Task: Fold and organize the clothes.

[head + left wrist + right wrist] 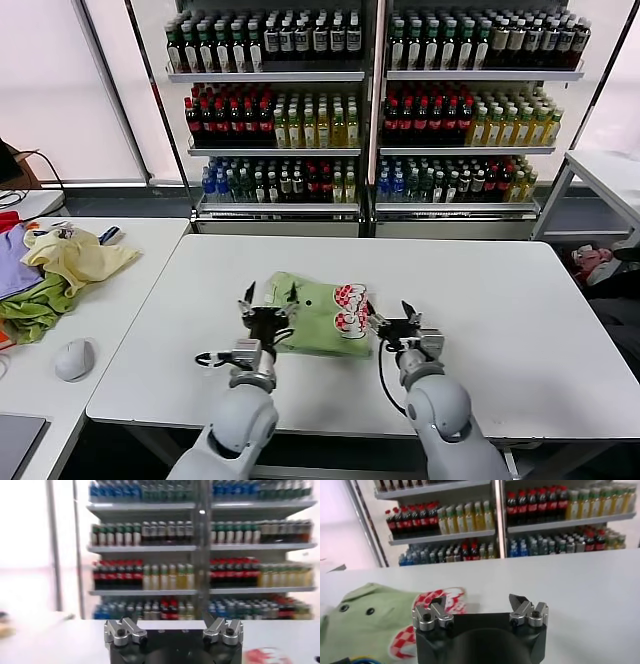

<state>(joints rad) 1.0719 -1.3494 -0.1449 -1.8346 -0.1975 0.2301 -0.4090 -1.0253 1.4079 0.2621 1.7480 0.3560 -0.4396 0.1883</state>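
Observation:
The clothes are one sage-green shirt (312, 318), folded into a compact rectangle at the middle of the white table (500, 300), its red-and-white graphic (350, 308) toward the right edge. My left gripper (270, 292) stands open over the shirt's left edge, fingers raised and holding nothing. At the shirt's right edge my right gripper (392, 315) is also open and empty. In the right wrist view the shirt (365, 625) lies beside the open right gripper (479, 611). The left wrist view shows the open left gripper (173, 630) facing the shelves, with a scrap of red print (260, 656) low in the corner.
Drink shelves (370, 110) stand behind the table. A side table at the left (120, 300) holds a pale yellow garment (80, 255), green and purple garments (25, 300) and a mouse (74, 358). Another white table (610, 175) is at the far right.

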